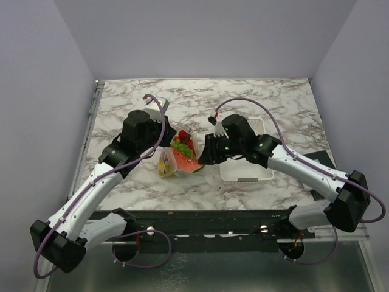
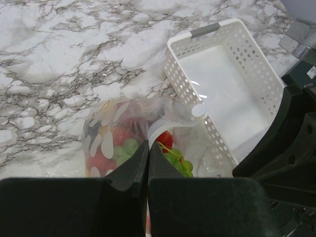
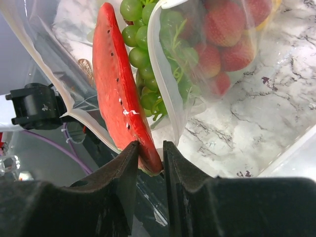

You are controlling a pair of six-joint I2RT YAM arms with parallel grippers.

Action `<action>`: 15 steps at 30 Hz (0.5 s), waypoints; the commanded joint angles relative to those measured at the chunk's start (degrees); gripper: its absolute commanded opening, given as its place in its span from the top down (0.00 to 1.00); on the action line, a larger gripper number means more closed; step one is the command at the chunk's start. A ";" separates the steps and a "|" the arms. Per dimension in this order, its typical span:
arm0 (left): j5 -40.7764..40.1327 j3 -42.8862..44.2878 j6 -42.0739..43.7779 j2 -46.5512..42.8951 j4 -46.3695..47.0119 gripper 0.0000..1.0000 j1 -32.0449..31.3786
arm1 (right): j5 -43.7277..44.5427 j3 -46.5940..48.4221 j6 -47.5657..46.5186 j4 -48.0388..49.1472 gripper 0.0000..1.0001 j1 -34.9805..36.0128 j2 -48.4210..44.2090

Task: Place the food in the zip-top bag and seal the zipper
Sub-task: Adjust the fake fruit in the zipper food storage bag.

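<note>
Beside the white basket [image 2: 183, 74], our left gripper [image 2: 148, 150] pinches shut on the floppy, slippery zip-top bag [image 2: 106, 126] (seemingly at its stiffer zipper [image 2: 165, 126], the best hold). Our right gripper [image 3: 150, 154] clamps the light, rigid watermelon slice [image 3: 116, 84] by its tip, inside the bag's mouth.

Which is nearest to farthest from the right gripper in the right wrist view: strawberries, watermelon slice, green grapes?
1. watermelon slice: pinched in the right gripper, left of centre.
2. green grapes: just beyond, right beside the slice, top centre.
3. strawberries: upper right, deeper inside the zip-top bag.
</note>
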 commanded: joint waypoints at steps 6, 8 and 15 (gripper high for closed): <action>-0.41 0.36 -0.09 -0.47 1.90 0.99 0.27 | -4.06 -1.19 1.80 3.09 0.89 -0.27 0.98; -0.29 0.36 -0.13 -0.50 1.87 0.99 0.31 | -3.68 -1.12 1.90 3.05 0.99 -0.27 0.73; 0.37 0.36 -0.14 -0.30 1.92 0.99 0.24 | -1.08 0.18 3.05 2.23 1.00 -0.27 -0.40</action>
